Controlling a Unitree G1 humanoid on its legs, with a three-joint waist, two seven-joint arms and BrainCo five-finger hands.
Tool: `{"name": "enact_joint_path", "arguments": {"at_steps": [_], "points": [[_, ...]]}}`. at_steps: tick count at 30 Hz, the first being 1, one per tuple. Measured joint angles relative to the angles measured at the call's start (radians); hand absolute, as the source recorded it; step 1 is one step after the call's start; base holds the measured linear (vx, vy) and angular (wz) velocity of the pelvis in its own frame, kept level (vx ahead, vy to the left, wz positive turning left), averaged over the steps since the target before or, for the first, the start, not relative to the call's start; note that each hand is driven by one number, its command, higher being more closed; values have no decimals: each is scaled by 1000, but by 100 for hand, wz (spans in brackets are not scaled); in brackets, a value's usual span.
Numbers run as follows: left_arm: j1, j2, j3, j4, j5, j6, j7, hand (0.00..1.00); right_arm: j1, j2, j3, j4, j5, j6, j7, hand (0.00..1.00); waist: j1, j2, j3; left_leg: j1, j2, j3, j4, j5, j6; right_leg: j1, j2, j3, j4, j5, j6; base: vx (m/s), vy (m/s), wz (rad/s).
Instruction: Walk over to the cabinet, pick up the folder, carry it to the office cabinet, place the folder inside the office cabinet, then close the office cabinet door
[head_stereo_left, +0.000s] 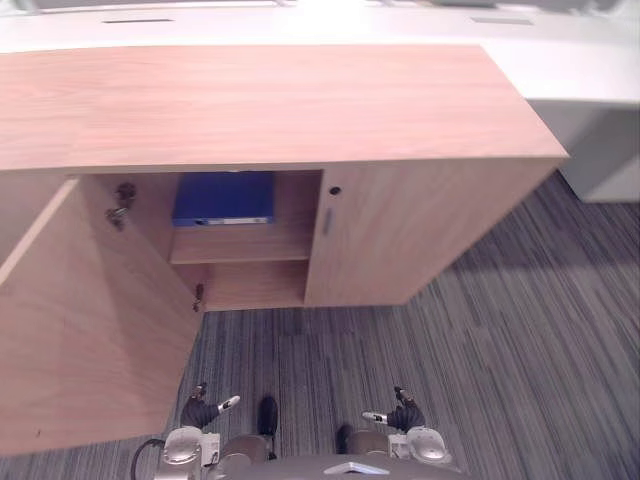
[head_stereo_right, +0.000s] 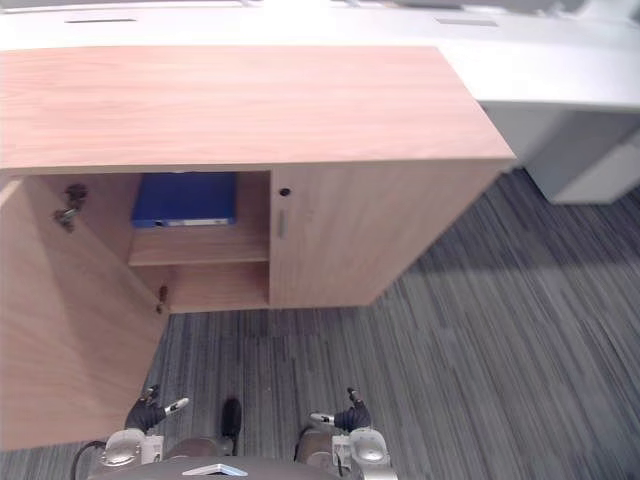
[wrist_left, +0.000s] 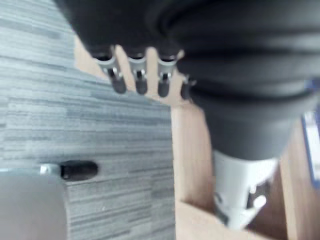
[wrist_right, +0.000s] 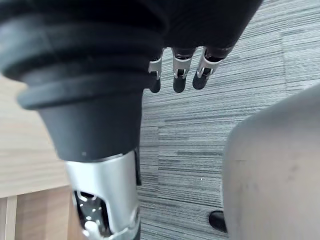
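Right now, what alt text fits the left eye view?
A blue folder lies on the upper shelf of a wooden cabinet whose left door stands open. The left hand and right hand hang low over grey carpet, open and empty.

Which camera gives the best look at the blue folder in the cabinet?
The left eye view: the blue folder lies on the upper shelf of the open cabinet, top and spine plain. The right eye view shows the same, further off-centre. The left wrist view catches a blue sliver; the right wrist view faces carpet.
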Motion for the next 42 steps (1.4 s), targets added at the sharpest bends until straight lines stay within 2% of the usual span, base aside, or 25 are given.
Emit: {"name": "enact_joint_path", "arguments": {"at_steps": [1, 4, 5, 6, 7, 8, 9, 10, 11, 12, 14, 15, 16, 19, 25, 29, 32, 39, 42], "points": [[1, -9, 17, 1, -2, 0, 8, 0, -7, -3, -2, 7, 0, 1, -1, 0, 7, 15, -1, -21, 16, -19, 0, 11, -13, -1, 17, -22, -30, 18, -9, -53, -133, 40], [-13, -31, 30, 2, -9, 2, 13, 0, -25, -15, -5, 6, -1, 3, -4, 0, -1, 52, 31, -57, 38, -76, 0, 51, -35, -7, 44, -88, -41, 36, -28, -68, -113, 56], [-15, -44, 34, 0, -10, 2, 13, 0, -26, -16, -25, 5, -1, 5, -5, 0, -5, 61, 32, -78, 50, -62, -6, 22, -55, -9, 55, -130, -38, 43, -39, -100, -106, 65], [-16, -47, 38, 0, -10, 3, 13, 0, -26, -13, -38, 4, -1, 7, -6, 0, -12, 59, 30, -88, 58, -21, -6, -18, -59, -10, 45, -150, -49, 50, -50, -107, -56, 81], [-29, -52, 37, 1, -9, 3, 12, 0, -32, 5, -46, 4, -1, 9, -9, 0, -26, 32, 36, -100, 68, 81, 38, -79, -59, -3, 15, -186, -71, 63, -59, -72, -35, 73], [-36, -56, 40, -1, -3, 3, 9, 0, -33, 5, -48, 3, -1, 12, -9, 0, -28, 27, 40, -120, 78, 139, 108, -94, -54, -4, 4, -201, -67, 64, -60, -72, -33, 82], [-43, -58, 42, -4, -1, 3, 8, 0, -25, 3, -58, 0, -1, 16, -9, 0, -27, 29, 39, -142, 105, 222, 274, -122, -46, -5, -9, -228, -53, 63, -63, -72, -39, 51], [-40, -65, 42, -3, -1, 3, 8, 0, -19, -2, -65, 0, -1, 20, -9, 0, -34, 33, 38, -128, 128, 260, 402, -188, -37, 0, -16, -244, -36, 53, -59, -82, -1, 42], [-36, -67, 41, -2, 0, 3, 7, 0, -17, -6, -66, -3, 1, 19, -9, 0, -37, 36, 35, -118, 132, 262, 425, -220, -39, 3, -16, -248, -34, 48, -53, -66, 74, 27], [-34, -76, 40, 3, 0, 3, 6, 0, -17, -13, -72, -8, 1, 19, -9, 0, -43, 71, 21, -101, 132, 256, 388, -245, -37, 2, -8, -255, -29, 41, -42, -51, 93, 30], [-31, -69, 35, 5, 1, 3, 6, 0, -13, -3, -87, -4, 2, 20, -7, 0, -49, 54, 11, -45, 91, 250, 244, -187, -20, 6, -14, -240, -57, 51, -32, -37, 63, 23], [-23, -62, 28, 12, 2, 4, 6, 0, -9, 10, -92, 1, 2, 21, -7, 0, -46, 45, 5, -4, 69, 246, 151, -137, -16, 21, -20, -241, -91, 67, -24, -24, 51, 14], [-20, -57, 23, 29, 3, 6, 5, 0, -10, 11, -97, 4, 2, 20, -6, 0, -47, 47, 3, 33, 55, 236, 77, -97, -11, 38, -21, -245, -116, 79, -16, -29, 54, 15], [-14, -54, 18, 43, 4, 8, 6, 0, -10, 11, -109, 9, 18, 21, -7, 0, -51, 51, 2, 78, 42, 217, 0, -52, -2, 66, -20, -262, -136, 88, -11, -34, 36, 18], [-12, -51, 39, 64, 0, 7, 7, 0, -26, 9, -109, 56, 19, 21, -7, 0, -41, 47, -6, 110, 40, 198, -6, -51, -4, 113, -9, -265, -156, 95, -15, -30, -2, 9], [-9, -53, 111, 75, -52, 7, 10, 0, -37, 7, -115, 77, 20, 21, -7, 0, -40, 48, -7, 114, 42, 175, -7, -48, -6, 136, -3, -282, -173, 90, -24, -21, -25, 15], [-4, -47, 205, 72, -105, 7, 17, 0, -49, 5, -122, 84, 19, 22, -7, 0, -25, 47, -8, 112, 42, 162, -7, -48, -6, 144, -1, -296, -182, 90, -24, 15, -24, 15], [-4, 68, 381, -17, -197, -1, 51, 0, -78, -20, -120, 83, 19, 23, -7, 0, -12, 43, -8, 111, 39, 133, -7, -51, -9, 174, 5, -316, -204, 99, -24, 22, -11, 12], [-28, 171, 452, -48, -197, -6, 57, 0, -83, -37, -107, 81, 19, 22, -7, 0, -2, 42, -8, 111, 41, 130, -7, -56, -12, 178, 9, -315, -209, 99, -27, 0, 0, 0]]}}
